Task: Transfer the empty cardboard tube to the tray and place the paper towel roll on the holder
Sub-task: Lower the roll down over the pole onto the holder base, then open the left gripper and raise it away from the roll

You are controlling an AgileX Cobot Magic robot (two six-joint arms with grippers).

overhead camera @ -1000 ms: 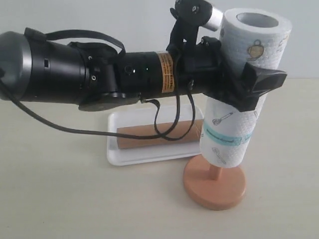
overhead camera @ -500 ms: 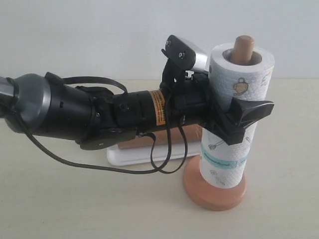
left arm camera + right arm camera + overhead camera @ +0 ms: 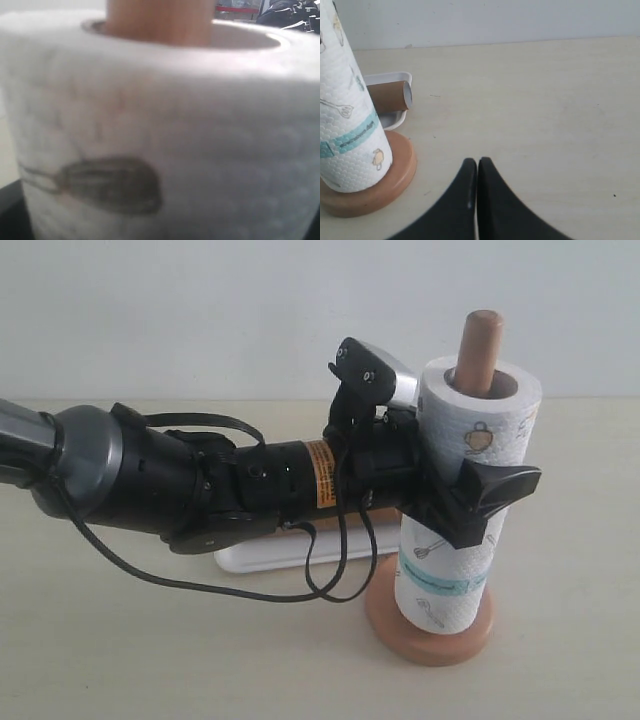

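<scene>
Pale beige tabletop (image 3: 120,660) in sight: my left gripper (image 3: 472,490) is opening around the thick white printed paper towel roll (image 3: 450,565), upright, axis vertical, threaded on the light wooden holder (image 3: 430,645). White shallow tray (image 3: 270,560) carries the brown cardboard tube (image 3: 387,95), lying flat along it. Right gripper (image 3: 477,167) pinched closed, empty.

tray (image 3: 265,558) mostly behind the left arm (image 3: 200,485); paper towel roll (image 3: 200,150) blurred, holder post (image 3: 160,22) cropped
</scene>
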